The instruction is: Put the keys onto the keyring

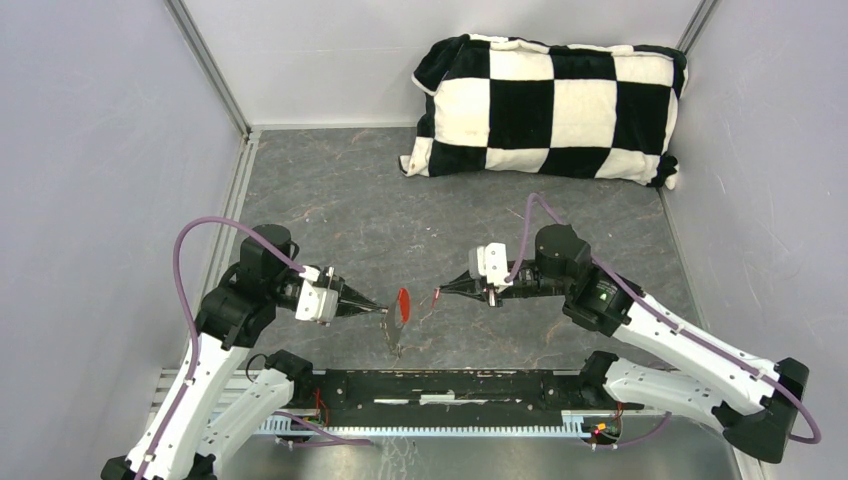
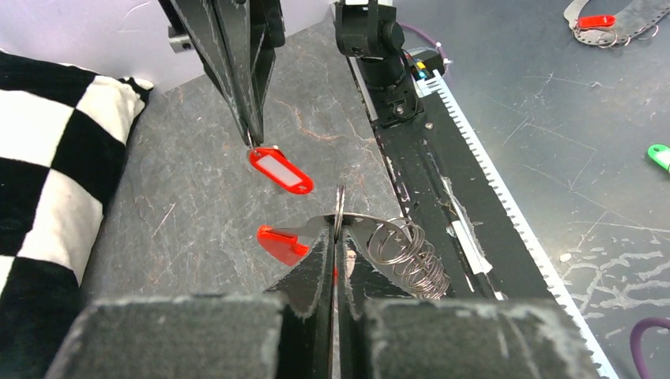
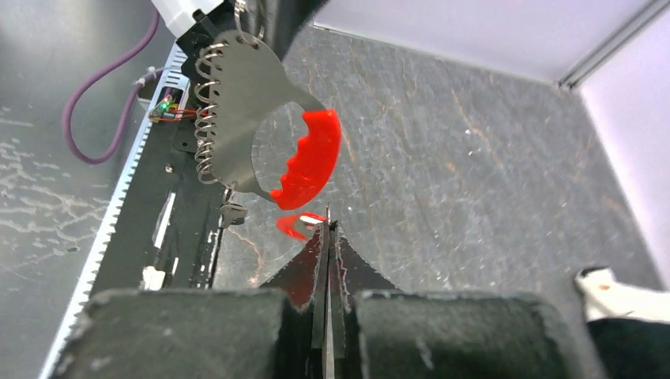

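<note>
While left fingers [image 2: 322, 264] clamp tight on a metal plate [image 3: 237, 87], right fingers [image 2: 245, 103] pinch the red tag [image 2: 280, 170].

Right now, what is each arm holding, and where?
The left end effector pinches the ringed metal plate by its edge; right end effector pinches the red tag by its end.

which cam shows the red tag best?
Left wrist: the red tag hangs face-on from the right gripper, white label window clear. Right wrist catches only a red sliver of it at the gripper's tip. Top view: too small to pick out.
</note>
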